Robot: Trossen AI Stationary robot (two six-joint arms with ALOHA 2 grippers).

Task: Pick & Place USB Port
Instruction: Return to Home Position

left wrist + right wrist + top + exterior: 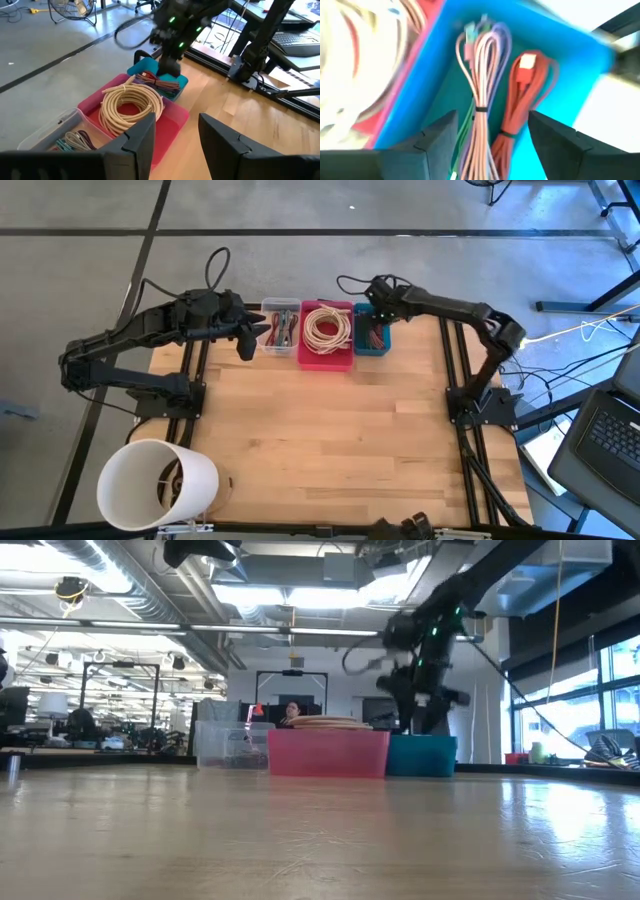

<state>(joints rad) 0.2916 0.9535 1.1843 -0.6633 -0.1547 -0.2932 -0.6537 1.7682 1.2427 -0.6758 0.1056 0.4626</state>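
Three bins stand in a row at the table's far edge: a clear bin (280, 325) with small cables, a pink bin (327, 337) with a coiled cream cable (131, 104), and a blue bin (372, 338) with bundled cables, one pink-lilac (482, 95) and one red (520, 107). My right gripper (492, 137) is open, pointing down into the blue bin, just above the bundles. My left gripper (175, 132) is open and empty, in the air near the clear and pink bins.
A white cylindrical container (155, 485) lies at the table's near left corner. The wooden table top (330, 440) is bare between it and the bins. A laptop (610, 435) sits off the table to the right.
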